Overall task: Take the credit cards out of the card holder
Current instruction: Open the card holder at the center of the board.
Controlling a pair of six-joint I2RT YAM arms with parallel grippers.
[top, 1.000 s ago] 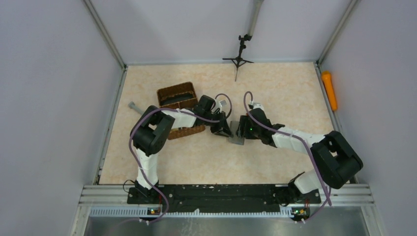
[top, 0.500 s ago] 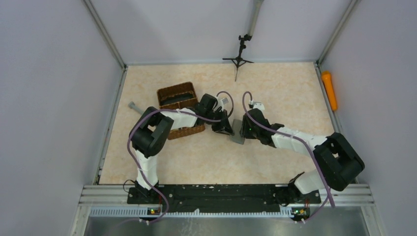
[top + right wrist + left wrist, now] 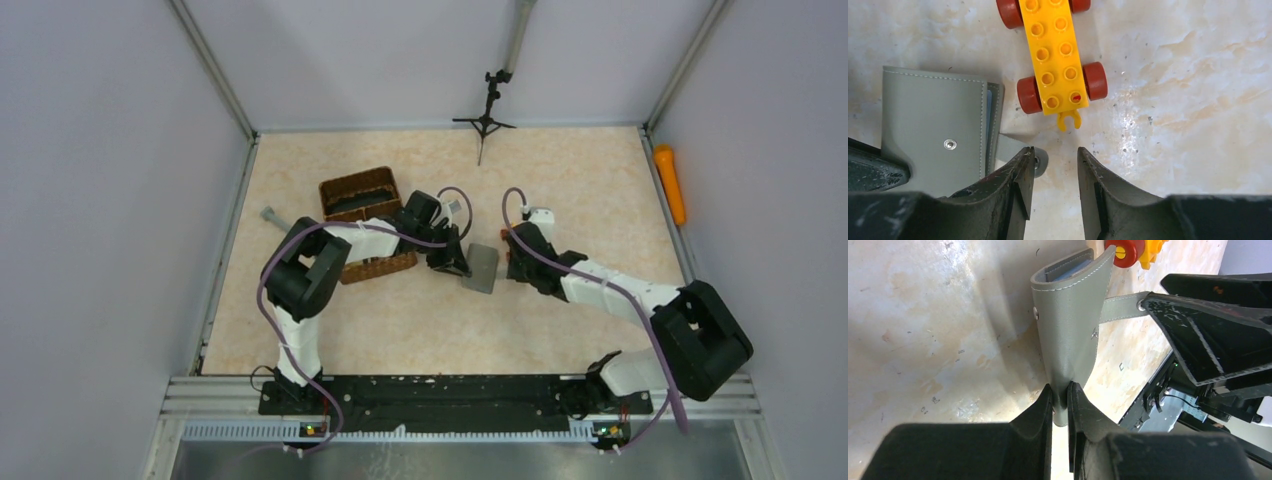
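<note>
The left gripper (image 3: 1060,401) is pinching one edge of the smooth, stitched grey card holder (image 3: 1068,330), which is sitting folded mid-table. The right gripper (image 3: 1055,172) is hovering spread, with a studded yellow toy brick (image 3: 1053,55) at its 12 o'clock. The fold is showing the edge of a blue card.

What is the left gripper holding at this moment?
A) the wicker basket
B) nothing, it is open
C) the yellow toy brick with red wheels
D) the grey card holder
D: in the left wrist view, the left gripper is pinched shut on one edge of the grey card holder.
</note>
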